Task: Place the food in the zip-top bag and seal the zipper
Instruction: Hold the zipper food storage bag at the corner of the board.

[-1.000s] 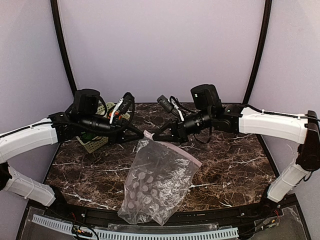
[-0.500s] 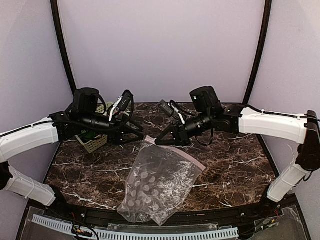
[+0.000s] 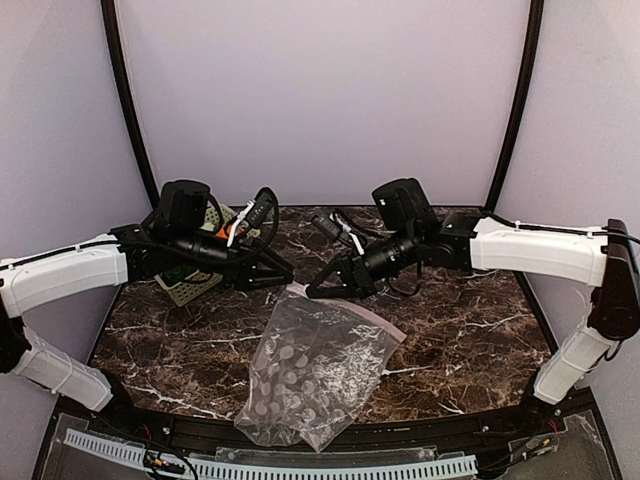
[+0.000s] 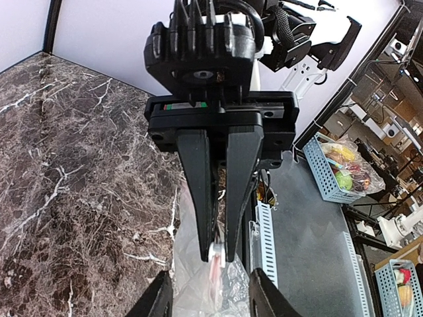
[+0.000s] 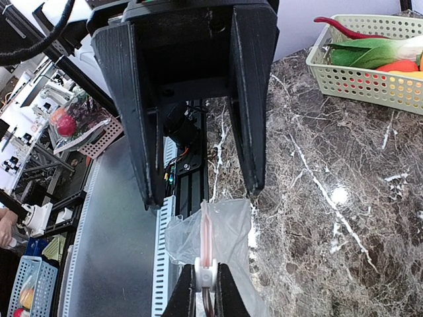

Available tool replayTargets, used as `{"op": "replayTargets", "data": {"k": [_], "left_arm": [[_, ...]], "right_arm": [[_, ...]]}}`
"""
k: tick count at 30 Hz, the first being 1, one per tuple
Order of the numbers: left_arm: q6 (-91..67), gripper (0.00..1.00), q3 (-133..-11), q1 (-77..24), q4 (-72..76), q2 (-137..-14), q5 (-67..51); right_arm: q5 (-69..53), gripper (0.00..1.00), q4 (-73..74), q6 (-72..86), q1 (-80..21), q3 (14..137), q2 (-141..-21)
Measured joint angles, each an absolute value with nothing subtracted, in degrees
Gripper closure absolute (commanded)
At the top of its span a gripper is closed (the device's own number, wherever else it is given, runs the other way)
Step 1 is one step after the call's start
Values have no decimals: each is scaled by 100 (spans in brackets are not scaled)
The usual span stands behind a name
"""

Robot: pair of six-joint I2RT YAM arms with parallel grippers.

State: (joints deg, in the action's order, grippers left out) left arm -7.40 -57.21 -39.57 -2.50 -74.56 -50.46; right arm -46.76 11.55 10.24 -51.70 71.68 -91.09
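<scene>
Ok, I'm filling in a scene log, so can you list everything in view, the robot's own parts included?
table: one, dark brown marble with white veins, under everything
zip-top bag: one, clear with pale dots, mid-table, no food seen inside
zipper: one, pink strip, bag's far edge
basket: one, pale green lattice, far left of the table
food, all in the basket: red chili, green-and-white bok choy, green piece, orange piece
arms: two, white and black, left arm, right arm
left gripper: black, open, by the zipper
right gripper: black, shut on the zipper
</scene>
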Motion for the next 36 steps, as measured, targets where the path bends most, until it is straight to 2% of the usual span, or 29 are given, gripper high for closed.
{"op": "replayTargets", "data": {"k": [6,19,29,36], "left_arm": [[-797,66,-5723,-4016,-242,-7596,-5131],[-816,98,-5723,-4045,-242,-7655,-5172],[-784,99,-5723,-4051,-250,-7638,-5133],[-633,99,-5723,-4091,-355,-7452,-4696]], "right_arm": [[-4676,100,1151,1041,-5177,7201,-9135],[-4672,100,1142,1061,-5177,7210,-9139],[-4630,100,1146,1061,-5177,7210,-9139],[-4558,100,1039,1061,-5177,7207,-9139]]}}
